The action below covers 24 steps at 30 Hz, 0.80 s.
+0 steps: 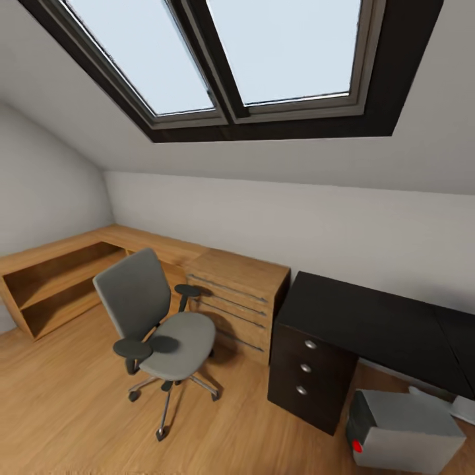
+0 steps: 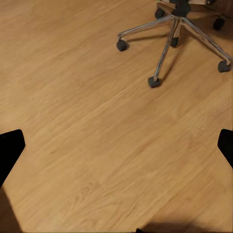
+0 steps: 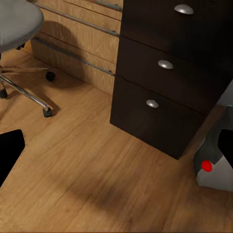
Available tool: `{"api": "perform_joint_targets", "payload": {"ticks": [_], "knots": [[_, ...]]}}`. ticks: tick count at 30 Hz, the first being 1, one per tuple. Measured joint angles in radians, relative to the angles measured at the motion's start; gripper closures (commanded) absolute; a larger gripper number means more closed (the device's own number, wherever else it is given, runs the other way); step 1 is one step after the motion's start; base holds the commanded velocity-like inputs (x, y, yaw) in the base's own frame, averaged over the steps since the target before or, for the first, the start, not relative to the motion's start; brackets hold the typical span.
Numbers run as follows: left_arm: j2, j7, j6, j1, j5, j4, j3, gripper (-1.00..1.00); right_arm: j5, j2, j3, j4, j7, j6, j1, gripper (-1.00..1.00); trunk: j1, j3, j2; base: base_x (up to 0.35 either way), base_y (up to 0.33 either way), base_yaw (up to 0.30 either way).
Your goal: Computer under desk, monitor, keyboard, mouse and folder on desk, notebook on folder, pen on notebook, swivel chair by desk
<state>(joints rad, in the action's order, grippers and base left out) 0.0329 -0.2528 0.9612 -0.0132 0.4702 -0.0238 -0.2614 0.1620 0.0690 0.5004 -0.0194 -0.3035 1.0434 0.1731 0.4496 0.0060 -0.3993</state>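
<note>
While both grippers hang spread and empty over plank floor [image 2: 97, 126], a padded grey swivel chair [image 1: 155, 316] stands beside the matte black desk [image 1: 369, 316].

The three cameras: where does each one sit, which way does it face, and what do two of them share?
Head view: high on the robot, looking forward and down at the swivel chair, black desk and computer.
Left wrist view: near the left tool, facing the floor; dark fingertips at the edges.
Right wrist view: near the right tool, facing the drawers; a fingertip shows.
Shared: the head and right wrist views both show the computer's red button.
</note>
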Motion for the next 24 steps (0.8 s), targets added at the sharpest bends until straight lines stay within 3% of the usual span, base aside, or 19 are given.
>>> {"api": "perform_joint_targets", "payload": {"ticks": [7,24], "knots": [[0.001,0.002,0.082,0.000,0.000,0.000,-0.001,-1.00,-0.001,0.001,0.000,0.001,-0.019,0.000,0.000,-1.00,0.000,0.000,0.000,0.000,0.000,0.280],[0.000,0.003,0.084,0.000,-0.001,0.000,-0.004,-1.00,-0.001,0.001,0.000,0.001,-0.027,0.000,0.000,-1.00,0.000,0.000,0.000,0.000,0.000,0.280]]}}
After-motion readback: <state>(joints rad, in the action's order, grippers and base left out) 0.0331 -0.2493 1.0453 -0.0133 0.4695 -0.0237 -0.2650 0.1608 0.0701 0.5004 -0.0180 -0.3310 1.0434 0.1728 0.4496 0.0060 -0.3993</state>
